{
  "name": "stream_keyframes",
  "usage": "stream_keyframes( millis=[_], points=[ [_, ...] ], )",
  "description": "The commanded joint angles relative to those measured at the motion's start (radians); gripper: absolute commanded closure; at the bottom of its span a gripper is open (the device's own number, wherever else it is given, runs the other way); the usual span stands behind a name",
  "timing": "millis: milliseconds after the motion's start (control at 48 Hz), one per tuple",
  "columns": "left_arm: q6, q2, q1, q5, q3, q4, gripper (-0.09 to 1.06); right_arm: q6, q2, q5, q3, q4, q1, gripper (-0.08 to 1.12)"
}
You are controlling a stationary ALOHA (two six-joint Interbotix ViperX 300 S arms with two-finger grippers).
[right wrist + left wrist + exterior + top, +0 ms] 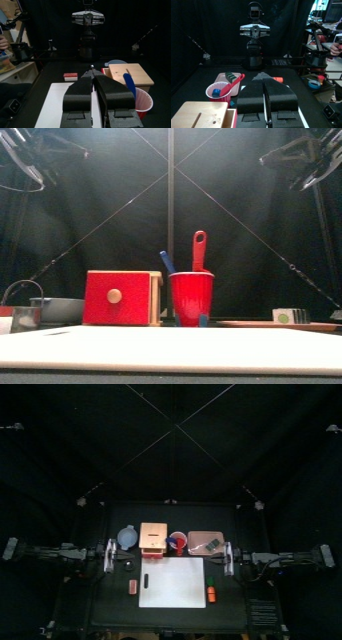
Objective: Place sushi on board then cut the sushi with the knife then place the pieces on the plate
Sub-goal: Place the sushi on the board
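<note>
My left end effector (pixel 264 76) and right end effector (pixel 92 74) were both closed and empty. The sushi roll (pixel 234 76) lay on the pink tray (pixel 219 77), centre-left in the left wrist frame, behind the red cup (pixel 216 91). From above it was clearly visible.

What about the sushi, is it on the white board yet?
No, the sushi roll lies on the pink tray beside the red cup, not on the white board.
</note>
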Motion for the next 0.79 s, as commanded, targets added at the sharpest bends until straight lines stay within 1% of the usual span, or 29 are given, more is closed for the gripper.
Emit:
stream_keyframes(
  millis=[21,62,167,229,292,354,375,458,542,625,708,792],
  points=[
    [-0.003,0.014,0.003,-0.008,-0.011,-0.003,1.0,0.006,0.021,0.012,-0.012,0.003,-0.054,1.0],
    [-0.005,0.015,-0.002,-0.006,-0.012,-0.005,0.99,0.008,0.029,0.037,-0.017,0.005,-0.072,1.0],
    [-0.005,0.015,-0.003,-0.008,-0.015,-0.009,0.98,0.006,0.069,0.192,-0.055,0.009,-0.124,1.0],
    [-0.005,0.015,-0.003,-0.008,-0.014,-0.014,0.97,0.003,0.098,0.334,-0.091,0.002,-0.155,1.0],
    [-0.002,0.015,-0.002,-0.008,-0.011,-0.018,0.97,-0.018,0.133,0.531,-0.14,-0.015,-0.187,1.0],
    [-0.002,0.014,0.006,-0.008,-0.011,-0.021,0.97,-0.031,0.161,0.693,-0.181,-0.057,-0.216,1.0],
    [-0.002,0.015,0.008,-0.006,-0.011,-0.021,0.97,-0.04,0.173,0.77,-0.198,-0.087,-0.225,1.0],
    [0.0,0.015,0.017,-0.008,-0.011,-0.021,0.97,-0.067,0.196,0.923,-0.222,-0.17,-0.235,0.99],
    [0.0,0.015,0.029,-0.008,-0.009,-0.021,0.97,-0.084,0.206,1.005,-0.227,-0.247,-0.235,0.98],
    [-0.002,0.015,0.04,-0.008,-0.006,-0.023,0.97,-0.087,0.21,1.039,-0.216,-0.307,-0.232,0.94],
    [-0.003,0.015,0.052,-0.008,-0.002,-0.028,0.97,-0.087,0.213,1.052,-0.196,-0.347,-0.221,0.85],
    [-0.003,0.015,0.061,-0.011,0.003,-0.038,0.97,-0.087,0.219,1.051,-0.178,-0.356,-0.207,0.74]
  ],
)
